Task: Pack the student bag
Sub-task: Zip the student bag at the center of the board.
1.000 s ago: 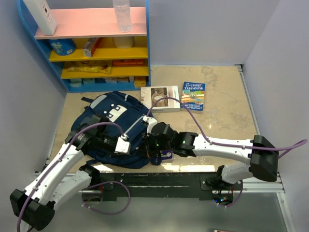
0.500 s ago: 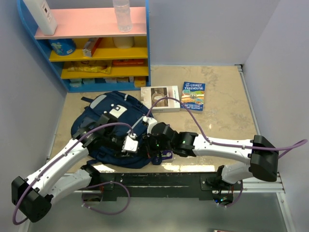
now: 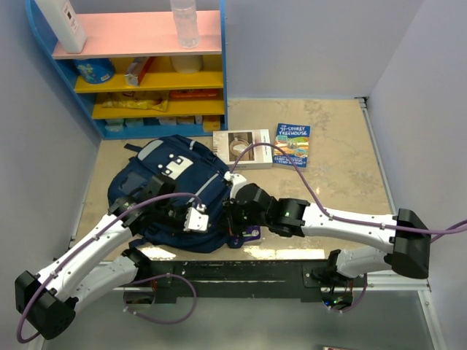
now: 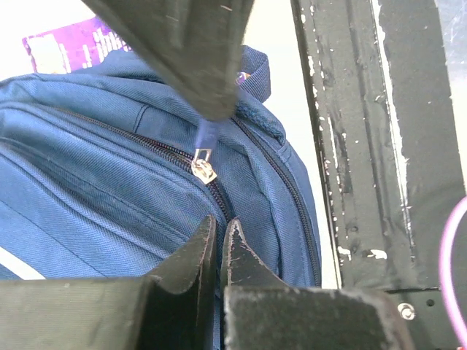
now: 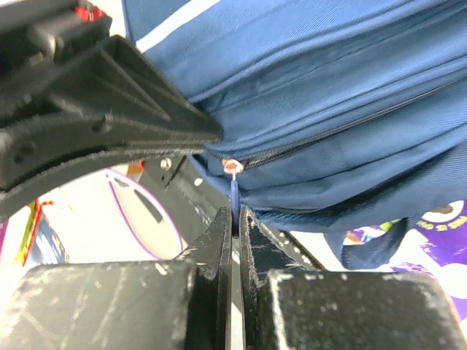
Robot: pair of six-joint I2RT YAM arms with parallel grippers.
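The student bag (image 3: 164,191), navy with grey stripes, lies flat near the table's front edge. My right gripper (image 5: 233,219) is shut on the blue zip pull (image 5: 233,195), which hangs from the metal slider (image 5: 232,167) at the bag's near side. My left gripper (image 4: 219,227) is shut right beside it, its tips pinching the bag's fabric (image 4: 109,189) at the zip line just below the slider (image 4: 203,169). In the top view the left gripper (image 3: 209,223) and the right gripper (image 3: 232,220) meet at the bag's front right corner.
A white book (image 3: 242,148) and a blue Treehouse book (image 3: 292,145) lie behind the bag. The blue shelf unit (image 3: 146,80) with a water bottle (image 3: 184,22) stands at the back left. A purple item (image 3: 252,235) lies under the bag's corner, by the black rail (image 3: 241,270).
My left gripper moved right along the bag to the zip, opened, then shut on the fabric. The right gripper kept hold of the zip pull and shifted slightly.
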